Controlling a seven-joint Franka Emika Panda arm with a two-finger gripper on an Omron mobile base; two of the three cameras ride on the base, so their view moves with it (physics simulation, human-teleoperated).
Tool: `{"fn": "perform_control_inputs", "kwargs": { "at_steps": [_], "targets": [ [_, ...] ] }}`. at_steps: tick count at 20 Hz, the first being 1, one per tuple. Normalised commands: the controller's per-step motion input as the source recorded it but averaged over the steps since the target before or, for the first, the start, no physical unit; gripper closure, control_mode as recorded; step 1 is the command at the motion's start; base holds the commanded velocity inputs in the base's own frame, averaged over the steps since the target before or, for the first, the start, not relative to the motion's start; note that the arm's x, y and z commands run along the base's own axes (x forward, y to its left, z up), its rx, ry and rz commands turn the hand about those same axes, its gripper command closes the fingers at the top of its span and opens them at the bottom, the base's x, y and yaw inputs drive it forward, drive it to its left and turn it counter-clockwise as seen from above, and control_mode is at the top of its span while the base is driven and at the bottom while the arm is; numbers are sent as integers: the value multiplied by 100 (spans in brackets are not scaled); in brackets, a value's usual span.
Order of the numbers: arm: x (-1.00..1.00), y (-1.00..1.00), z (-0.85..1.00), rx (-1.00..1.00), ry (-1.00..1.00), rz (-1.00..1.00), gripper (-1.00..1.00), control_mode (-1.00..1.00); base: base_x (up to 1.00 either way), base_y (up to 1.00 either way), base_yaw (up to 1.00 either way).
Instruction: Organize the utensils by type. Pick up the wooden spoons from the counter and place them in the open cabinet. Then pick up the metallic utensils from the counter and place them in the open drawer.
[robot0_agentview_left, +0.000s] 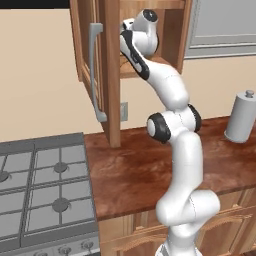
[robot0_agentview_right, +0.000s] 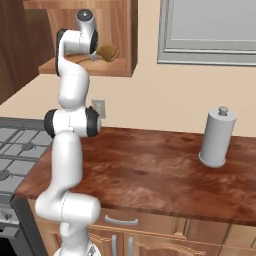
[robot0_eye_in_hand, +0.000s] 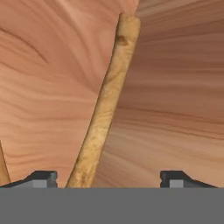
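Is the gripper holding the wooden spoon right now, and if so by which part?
Nothing is held. The gripper is open inside the cabinet, and the wooden spoon handle lies between the fingers without touching either.

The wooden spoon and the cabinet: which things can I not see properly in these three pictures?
- Wooden spoon: the hand view cuts its handle at the bottom edge; in the right base view the arm hides all but the bowl.
- Gripper: fingertips stand wide apart beside the handle; the base views hide the hand behind the arm's wrist.
- Cabinet: the open door and the arm hide most of its shelf in the left base view.
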Motion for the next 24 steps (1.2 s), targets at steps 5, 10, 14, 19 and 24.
{"fn": "perform_control_inputs", "kwargs": {
  "at_steps": [5, 10, 14, 19, 24],
  "targets": [
    [2, -57, 0, 13, -3, -2, -100, -100, 0, 0, 0],
    [-22, -77, -22, 15, -21, 0, -100, -100, 0, 0, 0],
    [-83, -100, -50, 38, -60, 0, -100, -100, 0, 0, 0],
    [-84, -97, -72, 50, -80, 0, -100, -100, 0, 0, 0],
    [-96, -70, -76, 45, -89, 0, -100, -100, 0, 0, 0]
  ]
}}
